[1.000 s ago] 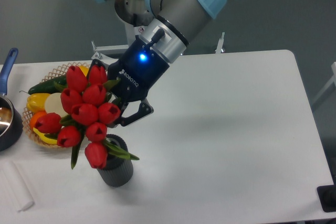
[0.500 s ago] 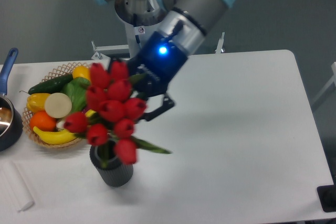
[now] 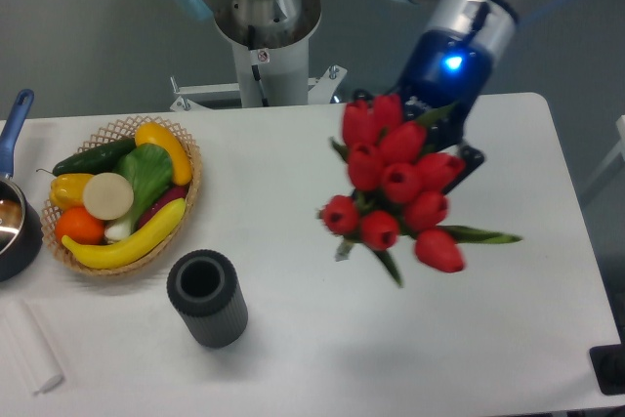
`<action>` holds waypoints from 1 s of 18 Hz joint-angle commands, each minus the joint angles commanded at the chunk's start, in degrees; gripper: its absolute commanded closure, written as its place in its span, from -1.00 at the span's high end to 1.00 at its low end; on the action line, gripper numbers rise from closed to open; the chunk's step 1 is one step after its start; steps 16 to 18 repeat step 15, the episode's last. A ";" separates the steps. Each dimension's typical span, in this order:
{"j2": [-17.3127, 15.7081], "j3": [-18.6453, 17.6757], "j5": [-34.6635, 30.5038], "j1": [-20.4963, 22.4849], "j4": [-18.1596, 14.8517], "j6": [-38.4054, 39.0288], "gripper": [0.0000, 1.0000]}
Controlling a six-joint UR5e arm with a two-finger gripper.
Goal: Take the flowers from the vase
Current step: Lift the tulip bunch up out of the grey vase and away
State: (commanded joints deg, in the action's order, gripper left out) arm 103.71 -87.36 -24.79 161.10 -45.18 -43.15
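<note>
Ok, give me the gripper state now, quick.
Gripper: closed on the flowers, held in the air, clear of the vase; the fingers are hidden behind the blooms.

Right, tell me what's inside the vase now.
Nothing visible: the vase shows a dark hollow top. Its bottom is in shadow. The flowers are out, carried by the gripper.

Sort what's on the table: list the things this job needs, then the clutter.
Job: the flowers, held in the gripper and clear of the vase.

Clutter: wicker basket of fruit and vegetables, pot with blue handle, at the left edge.
</note>
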 joint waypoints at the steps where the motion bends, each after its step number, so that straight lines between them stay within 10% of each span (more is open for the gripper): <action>1: 0.09 -0.35 0.09 0.70 0.00 -0.35 -0.03; 18: 0.97 -4.31 0.09 2.38 0.00 -6.69 -0.03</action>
